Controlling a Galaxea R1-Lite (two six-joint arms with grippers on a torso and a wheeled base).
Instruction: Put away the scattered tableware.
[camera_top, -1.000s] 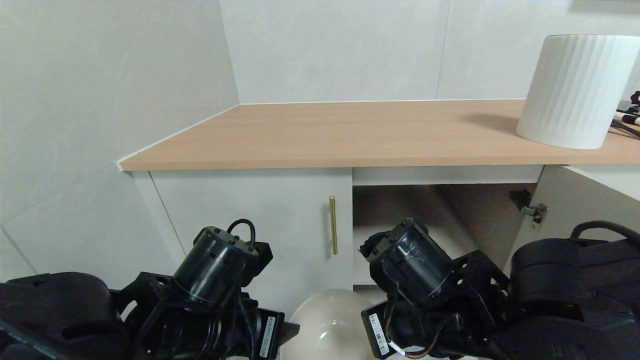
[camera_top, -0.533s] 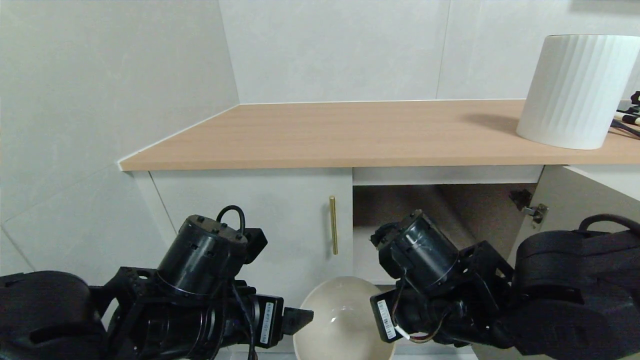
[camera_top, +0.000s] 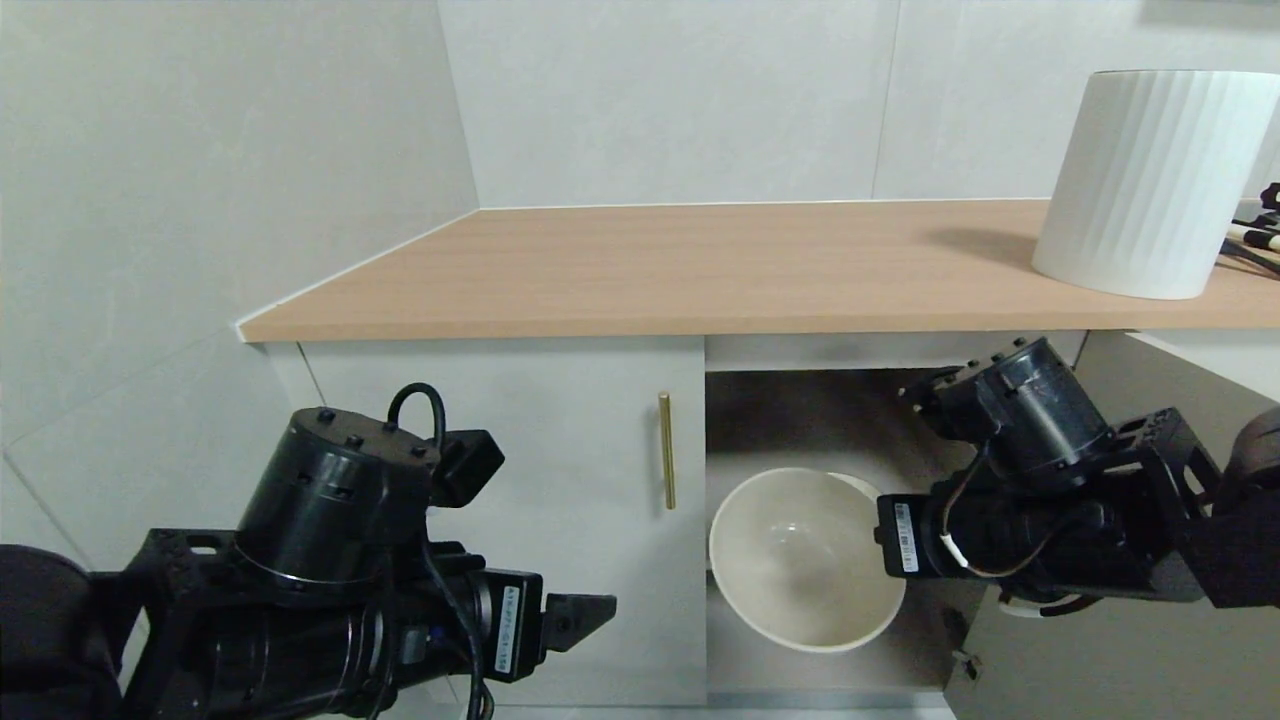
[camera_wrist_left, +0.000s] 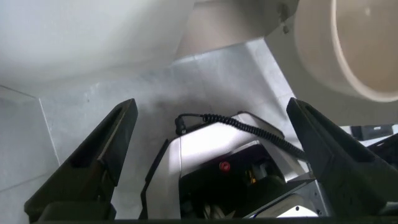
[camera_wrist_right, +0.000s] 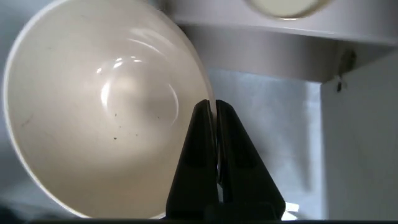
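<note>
A cream bowl (camera_top: 805, 560) hangs tilted in front of the open cabinet compartment (camera_top: 830, 420), its hollow facing me. My right gripper (camera_top: 882, 535) is shut on the bowl's right rim; in the right wrist view its fingers (camera_wrist_right: 214, 134) pinch the rim of the bowl (camera_wrist_right: 106, 112). My left gripper (camera_wrist_left: 211, 168) stands open and holds nothing, low and to the left of the bowl (camera_wrist_left: 354, 50), in front of the closed door. A pale dish (camera_wrist_right: 280, 6) lies inside the cabinet.
The closed left door carries a gold handle (camera_top: 666, 450). The right door (camera_top: 1180, 400) is swung open beside my right arm. On the wooden countertop (camera_top: 700, 260) stands a white ribbed container (camera_top: 1150, 180), with utensils (camera_top: 1255, 238) next to it.
My right gripper has lifted the bowl and carried it right, up to the open compartment. My left arm has risen a little.
</note>
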